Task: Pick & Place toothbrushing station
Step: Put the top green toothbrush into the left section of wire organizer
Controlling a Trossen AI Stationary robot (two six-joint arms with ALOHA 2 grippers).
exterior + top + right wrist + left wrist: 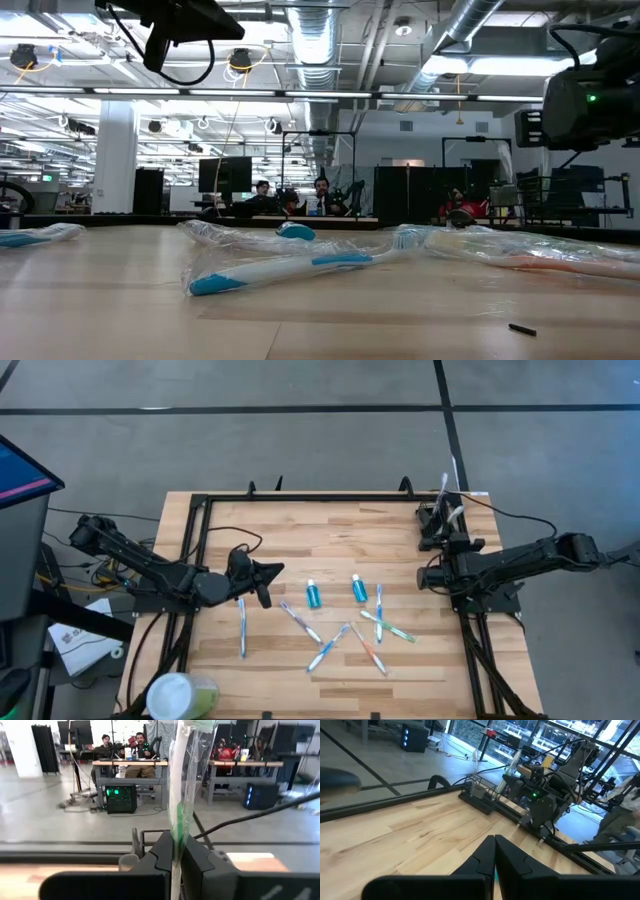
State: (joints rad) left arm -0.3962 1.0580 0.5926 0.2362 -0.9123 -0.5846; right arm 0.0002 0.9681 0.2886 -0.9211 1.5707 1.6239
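wrapped toothbrush [181,795] above the right gripper [175,851] cut off by the frame, holder beyond it too small to tell

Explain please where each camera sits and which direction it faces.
High view: above the table, facing straight down; both arms show.
Low view: at tabletop height, facing across wrapped toothbrushes into the room; arm parts hang above.
Left wrist view: on the left arm, facing across the table; its shut left end effector shows.
Right wrist view: on the right arm, facing outward; right end effector grips a wrapped toothbrush.
Shared: low and right wrist views both see seated people.
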